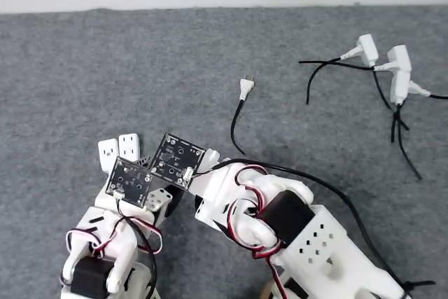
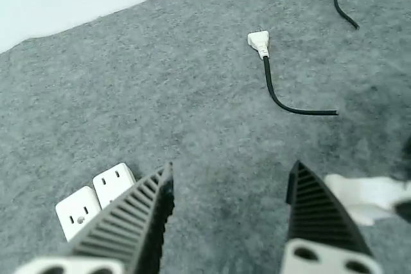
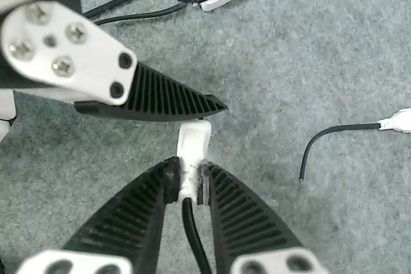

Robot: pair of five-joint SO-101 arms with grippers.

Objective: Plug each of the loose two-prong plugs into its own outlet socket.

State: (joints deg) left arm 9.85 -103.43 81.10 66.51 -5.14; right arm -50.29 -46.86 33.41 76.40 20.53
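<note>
The right gripper (image 3: 190,165) has its fingers clamped on a white held plug (image 3: 194,138) close to the cord end; gripped that narrowly, the plug could swivel once its prongs meet resistance; the left gripper (image 2: 233,168), fingers apart and holding nothing, hangs just beside it, and the two arms crowd so close that a careless move could knock them together; the outlet sockets (image 1: 129,146) lie unheld on the grey bench (image 1: 140,68) by the left arm, so a push would likely slide one away rather than seat the prongs

Counted: two free sockets, side by side; one plug in the right fingers; one loose plug (image 1: 246,87) mid-bench on its black cord, well apart from the sockets; three white corded pieces (image 1: 398,57) clustered at the far side, and whether those are plugs already seated I cannot tell; two arms
</note>
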